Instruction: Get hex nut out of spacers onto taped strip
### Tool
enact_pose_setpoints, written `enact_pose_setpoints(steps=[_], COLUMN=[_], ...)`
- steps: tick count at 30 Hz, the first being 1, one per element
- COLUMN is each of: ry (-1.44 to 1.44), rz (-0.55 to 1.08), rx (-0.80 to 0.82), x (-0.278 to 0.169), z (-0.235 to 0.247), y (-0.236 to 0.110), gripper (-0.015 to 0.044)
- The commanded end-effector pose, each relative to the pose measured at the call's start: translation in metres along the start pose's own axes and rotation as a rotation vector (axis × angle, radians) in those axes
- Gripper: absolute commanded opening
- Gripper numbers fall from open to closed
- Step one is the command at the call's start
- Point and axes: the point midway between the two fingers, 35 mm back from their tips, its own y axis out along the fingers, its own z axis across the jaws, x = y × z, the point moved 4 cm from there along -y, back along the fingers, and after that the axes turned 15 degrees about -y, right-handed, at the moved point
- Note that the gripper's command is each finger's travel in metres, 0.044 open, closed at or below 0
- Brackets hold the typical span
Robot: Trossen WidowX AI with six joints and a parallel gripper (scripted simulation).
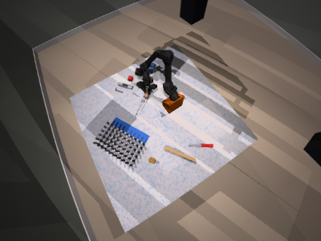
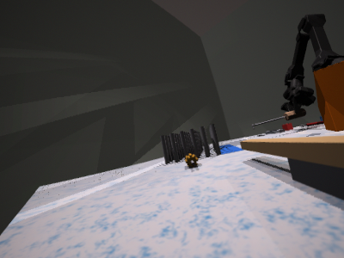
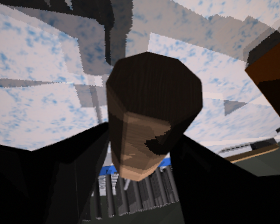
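Note:
My gripper point(image 1: 146, 89) point(image 2: 295, 110) point(image 3: 140, 132) is shut on the wooden handle of a hook tool point(image 1: 141, 105) point(image 2: 270, 120) point(image 3: 143, 155) and holds it in the air. The tool's thin metal rod points towards the spacer field. The field of dark standing spacers point(image 1: 119, 143) point(image 2: 187, 144) point(image 3: 133, 195) stands well in front of the gripper. The blue taped strip point(image 1: 131, 129) point(image 2: 230, 148) lies along the field's near side. The hex nut is hidden among the spacers in every view.
The arm's orange base point(image 1: 173, 103) point(image 2: 332, 95) stands beside the gripper. A wooden stick point(image 1: 180, 153) point(image 2: 301, 148), a red-handled screwdriver point(image 1: 202, 145) and a small brass piece point(image 1: 152, 160) point(image 2: 191, 160) lie right of the field. A red block point(image 1: 130, 78) and grey tools point(image 1: 125, 86) lie behind the gripper.

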Motion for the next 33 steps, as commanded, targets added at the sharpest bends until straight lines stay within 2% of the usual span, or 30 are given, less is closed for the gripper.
enact_pose_setpoints(steps=[1, 33], ry=[0.015, 0.196], rz=[0.024, 0.131], rx=[-0.003, 0.153], x=[0.007, 0.076], z=[-0.001, -0.029], y=[-0.003, -0.054], gripper=[0.0000, 0.0000])
